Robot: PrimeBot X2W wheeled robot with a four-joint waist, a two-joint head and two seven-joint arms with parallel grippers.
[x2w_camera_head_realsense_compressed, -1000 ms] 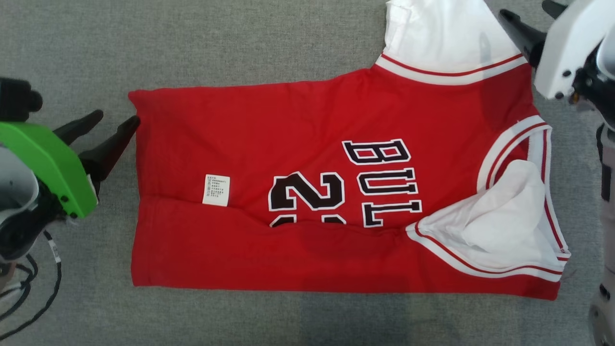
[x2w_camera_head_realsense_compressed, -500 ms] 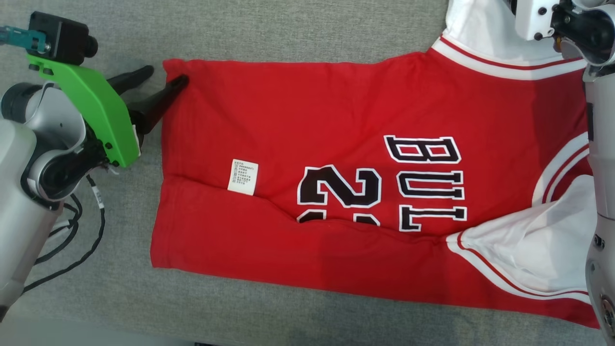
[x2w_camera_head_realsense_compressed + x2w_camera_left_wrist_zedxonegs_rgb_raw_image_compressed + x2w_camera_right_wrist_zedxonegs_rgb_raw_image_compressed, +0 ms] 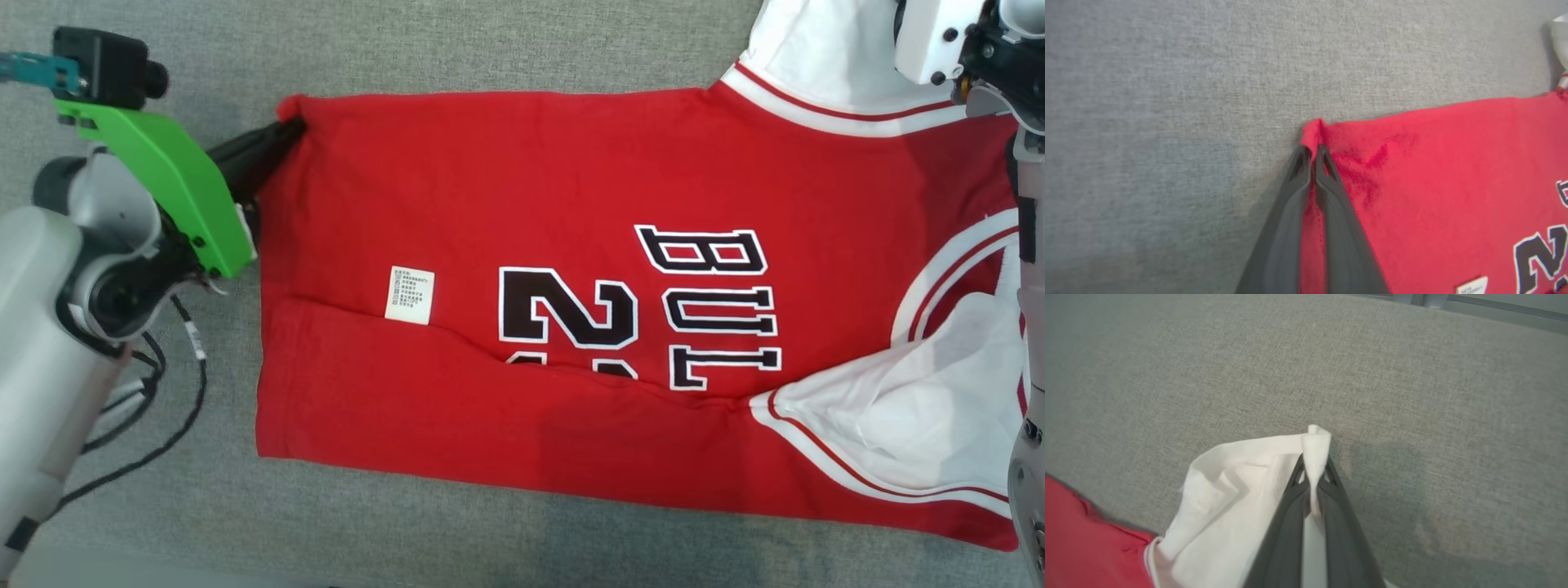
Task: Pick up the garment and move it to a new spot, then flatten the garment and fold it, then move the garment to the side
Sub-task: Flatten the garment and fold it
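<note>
Left gripper pinches the red hem corner of the garment, right gripper its white sleeve tip, flat on the grey surface; mid-fold, I judge, both must next lift evenly.

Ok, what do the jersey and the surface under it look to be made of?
Jersey: soft matte knit, probably cotton or a blend; it creases limply and shows no sheen. Lettering: flat black print or applique with white edging, can't tell which. Surface: grey woven upholstery-type fabric, matte, fine weave visible.
</note>
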